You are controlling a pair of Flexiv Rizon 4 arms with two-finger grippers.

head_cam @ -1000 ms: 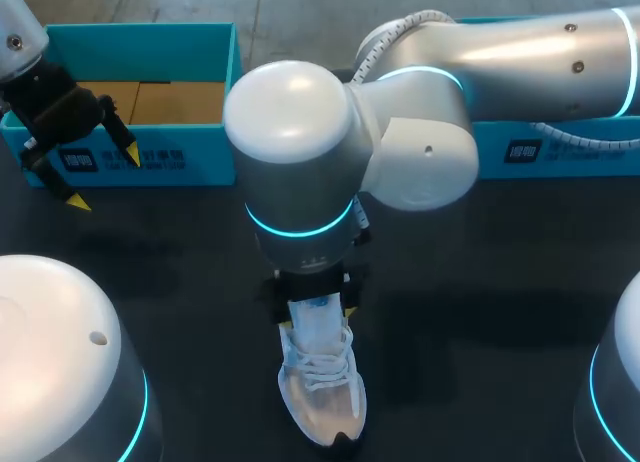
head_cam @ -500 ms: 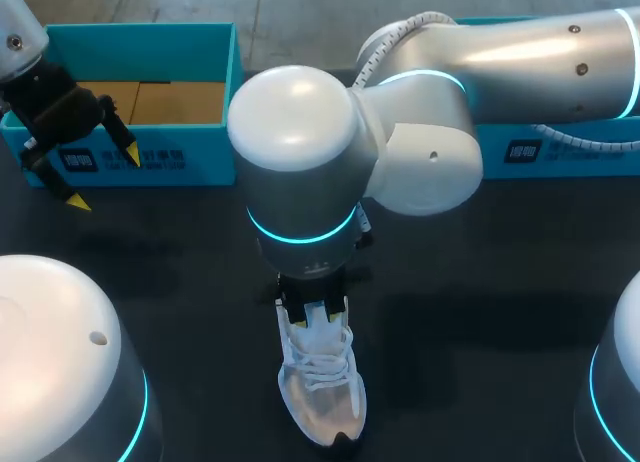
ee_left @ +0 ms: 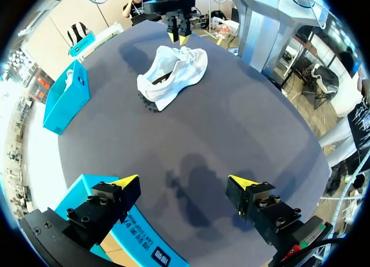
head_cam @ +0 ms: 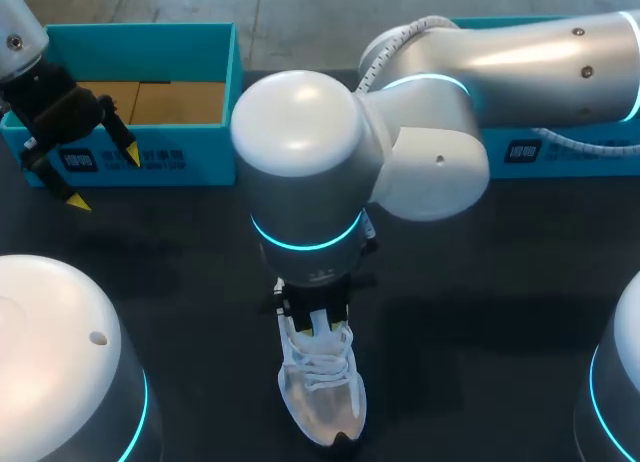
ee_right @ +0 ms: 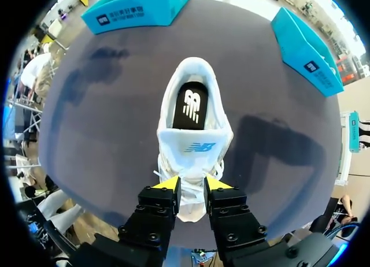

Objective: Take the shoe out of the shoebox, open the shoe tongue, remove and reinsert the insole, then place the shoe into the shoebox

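Note:
A white shoe (head_cam: 322, 387) lies on the dark table, toe toward the front edge. In the right wrist view its tongue (ee_right: 193, 147) stands up with the black insole (ee_right: 191, 106) showing behind it. My right gripper (head_cam: 316, 319) hangs straight over the lacing; its fingers (ee_right: 167, 184) stand narrow, pinching the white upper just below the tongue, so the right gripper (ee_right: 191, 184) is shut on the shoe. My left gripper (head_cam: 105, 178) is wide open and empty at the front wall of the teal shoebox (head_cam: 150, 164), far from the shoe (ee_left: 171, 75). The left gripper (ee_left: 184, 183) shows both tips apart.
A second teal box (head_cam: 560, 147) stands at the back right, behind my right arm. Both boxes appear in the right wrist view, the shoebox (ee_right: 136, 10) and the other box (ee_right: 306, 50). The right arm's large elbow (head_cam: 300, 152) hides the table's middle.
The right gripper's fingers have closed in from wide to narrow around the shoe's top and shifted slightly toward the toe. The left arm has not moved.

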